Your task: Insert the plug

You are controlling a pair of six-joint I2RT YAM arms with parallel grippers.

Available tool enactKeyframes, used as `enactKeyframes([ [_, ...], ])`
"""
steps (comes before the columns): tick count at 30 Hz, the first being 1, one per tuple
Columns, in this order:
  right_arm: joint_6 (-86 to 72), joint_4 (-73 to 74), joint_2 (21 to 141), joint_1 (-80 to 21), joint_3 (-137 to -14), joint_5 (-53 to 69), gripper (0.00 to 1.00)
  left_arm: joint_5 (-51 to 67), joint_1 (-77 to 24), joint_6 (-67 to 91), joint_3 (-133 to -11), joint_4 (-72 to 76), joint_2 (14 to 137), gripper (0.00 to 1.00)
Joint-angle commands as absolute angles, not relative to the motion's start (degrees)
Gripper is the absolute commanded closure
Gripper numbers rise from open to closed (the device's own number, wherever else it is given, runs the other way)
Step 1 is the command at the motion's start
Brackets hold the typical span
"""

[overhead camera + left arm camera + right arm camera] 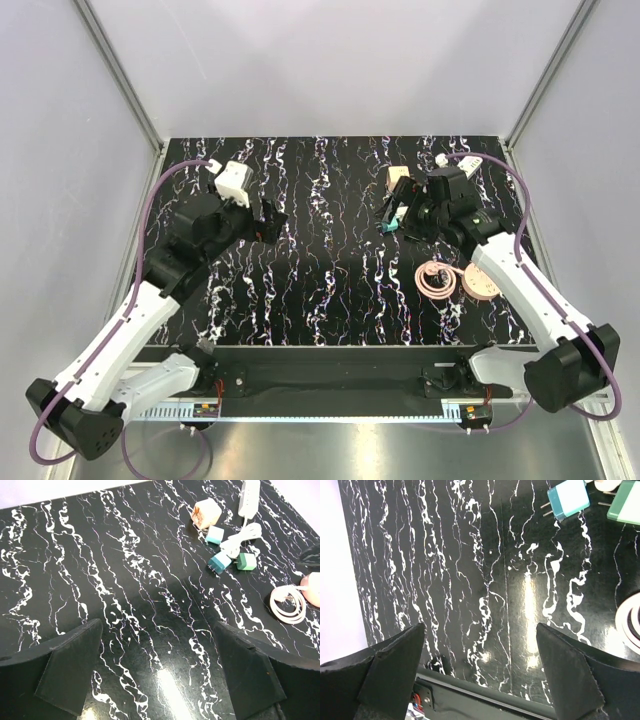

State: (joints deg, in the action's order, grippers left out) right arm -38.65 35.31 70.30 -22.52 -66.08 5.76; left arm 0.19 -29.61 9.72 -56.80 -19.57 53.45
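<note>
Left wrist camera first: my left claw [160,674] is spread wide over the black marbled surface [125,580], with nothing between its fingers. The plugs sit in the upper right of the frame. I see a dark teal plug [219,562] just beside a green plug [245,561], with a pale teal plug [215,534] and a beige cube [206,512] above them. The white power strip [249,497] is at the top edge. On the right wrist camera, my right claw [480,675] is just as wide and empty, and the teal and green pair lies in the upper right corner.
</note>
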Motion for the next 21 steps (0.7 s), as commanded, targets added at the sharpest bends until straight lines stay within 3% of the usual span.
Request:
enactKeyframes([
  [1, -40.1, 32.3, 71.1, -22.8, -69.8, 6.1, 0.0, -1.5, -29.4, 9.9, -56.8, -16.3, 52.1, 0.01],
  [13, -34.4, 32.0, 77.9, -21.1, -76.7, -11.2, 0.0, -0.9, -29.4, 11.4, -57.0, -16.8, 53.2, 0.01],
  [17, -35.1, 32.8, 84.2, -13.6, -77.7, -10.8, 0.01, -0.2, -29.4, 11.2, -56.8, -16.8, 52.6, 0.01],
  [21, -36.4, 33.5, 91.0, -6.3, -75.6, -9.8, 0.11, -0.5, -29.4, 11.1, -56.7, -16.9, 52.3, 0.01],
])
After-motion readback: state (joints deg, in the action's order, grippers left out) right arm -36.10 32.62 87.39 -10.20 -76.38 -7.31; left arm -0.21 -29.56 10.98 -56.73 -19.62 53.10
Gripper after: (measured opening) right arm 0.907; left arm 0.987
